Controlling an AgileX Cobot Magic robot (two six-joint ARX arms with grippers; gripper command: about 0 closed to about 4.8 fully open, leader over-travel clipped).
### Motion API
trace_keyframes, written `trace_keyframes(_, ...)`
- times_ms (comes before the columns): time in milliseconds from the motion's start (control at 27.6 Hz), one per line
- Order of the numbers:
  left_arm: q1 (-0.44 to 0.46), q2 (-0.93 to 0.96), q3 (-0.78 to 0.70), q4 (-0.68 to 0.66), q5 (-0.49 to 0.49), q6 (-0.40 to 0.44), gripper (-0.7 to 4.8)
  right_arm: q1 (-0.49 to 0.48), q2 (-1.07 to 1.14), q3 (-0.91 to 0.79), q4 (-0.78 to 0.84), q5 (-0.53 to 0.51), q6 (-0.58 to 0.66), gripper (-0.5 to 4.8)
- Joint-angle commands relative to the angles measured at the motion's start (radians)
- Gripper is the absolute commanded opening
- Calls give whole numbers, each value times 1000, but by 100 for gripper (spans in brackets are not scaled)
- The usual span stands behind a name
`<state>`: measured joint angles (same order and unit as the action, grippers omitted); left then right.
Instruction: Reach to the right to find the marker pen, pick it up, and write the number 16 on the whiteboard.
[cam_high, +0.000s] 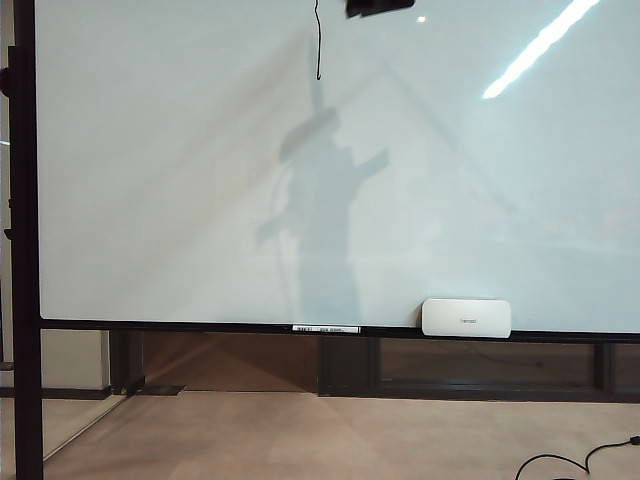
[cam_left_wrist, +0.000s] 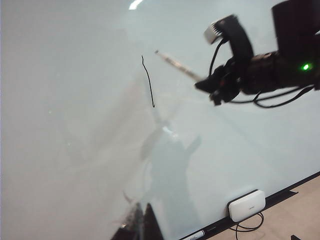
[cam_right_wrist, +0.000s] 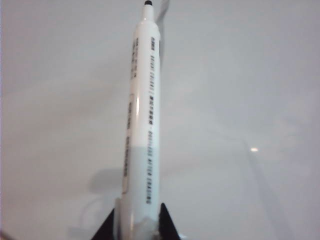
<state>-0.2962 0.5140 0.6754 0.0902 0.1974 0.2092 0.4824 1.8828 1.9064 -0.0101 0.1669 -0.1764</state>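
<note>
The whiteboard fills the exterior view, glossy white in a thin black frame. One thin black near-vertical stroke, the 1, stands near its top middle; the same stroke shows in the left wrist view. My right gripper is shut on the white marker pen, whose black tip points at the board. In the left wrist view the marker pen juts from the right gripper, its tip just right of the stroke's top. Whether the tip touches is unclear. My left gripper hangs low, shut and holding nothing.
A small white rounded block sits on the board's bottom ledge, right of centre, with a small label to its left. Black cables lie on the tan floor. The board's black stand post runs down the left edge.
</note>
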Motion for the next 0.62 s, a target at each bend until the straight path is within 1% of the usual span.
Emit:
trace_keyframes(36, 0, -5, 8, 11, -2, 0, -5, -5, -29, 4, -13, 40, -8, -1)
trace_keyframes(109, 0, -5, 8, 12, -2, 0, -6, -9, -35, 4, -34, 86, -11, -1)
trace_keyframes(254, 0, -5, 8, 11, -2, -1, -5, -14, -36, 3, -52, 126, -11, -1)
trace_keyframes(326, 0, -5, 8, 10, -2, -1, -6, -15, -36, 3, -35, 130, -11, -1)
trace_keyframes(398, 0, -5, 8, 6, -2, -1, -5, -15, -36, 3, -9, 156, -11, -1)
trace_keyframes(616, 0, -5, 8, 9, 11, -4, -6, -18, -35, 3, -2, 157, -12, -1)
